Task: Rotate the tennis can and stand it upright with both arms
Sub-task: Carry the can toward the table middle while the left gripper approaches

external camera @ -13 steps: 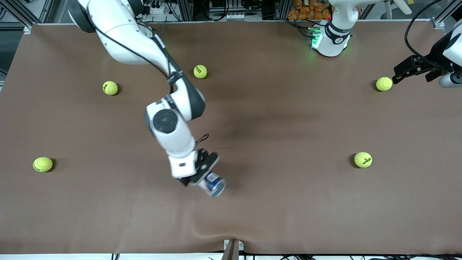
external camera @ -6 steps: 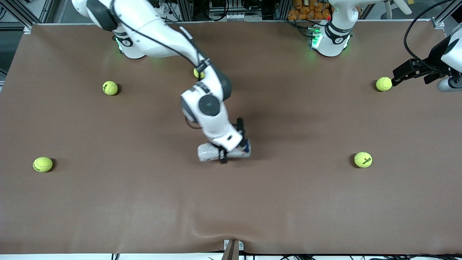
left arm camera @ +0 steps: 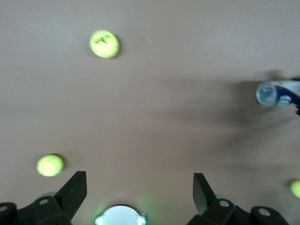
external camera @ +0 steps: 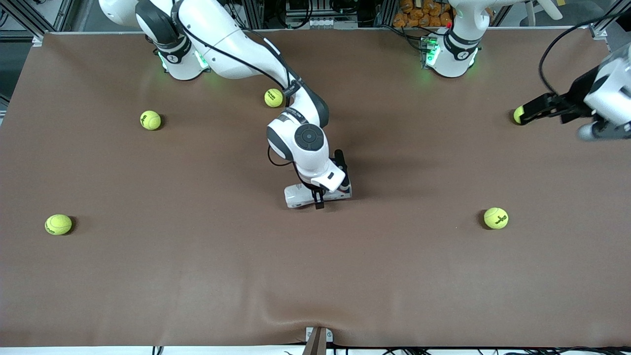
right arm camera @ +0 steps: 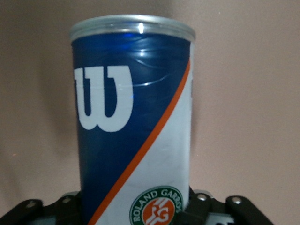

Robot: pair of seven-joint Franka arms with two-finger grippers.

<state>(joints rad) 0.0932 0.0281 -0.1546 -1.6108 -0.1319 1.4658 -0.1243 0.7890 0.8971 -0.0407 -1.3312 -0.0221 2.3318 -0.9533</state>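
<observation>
On the brown table (external camera: 148,276), going across the front view from the right arm's end, a tennis ball (external camera: 58,224) lies nearest that end and fairly near the front camera, a second ball (external camera: 150,120) lies farther from the camera, and a third ball (external camera: 273,97) sits just beside the right arm (external camera: 231,39) where it reaches out from its green-lit base. The right gripper (external camera: 323,195) is low at the middle of the table with its fingers closed on the tennis can (external camera: 297,195), which lies on its side, lengthwise along the table, its pale end sticking out toward the right arm's end. The front view hides most of the can under the wrist; the right wrist view shows its upper part, a navy and white label with a white "W", an orange stripe, a round badge and a silvery rim (right arm camera: 132,27), the can (right arm camera: 133,126) clamped between the fingers. Toward the left arm's end, a fourth ball (external camera: 495,218) lies on the table, and the left gripper (external camera: 523,114) hangs over a fifth ball (external camera: 516,115), partly covering it. The left wrist view shows its fingers (left arm camera: 75,190) spread wide apart, holding nothing, with the can (left arm camera: 277,93) seen end-on well away from them.
</observation>
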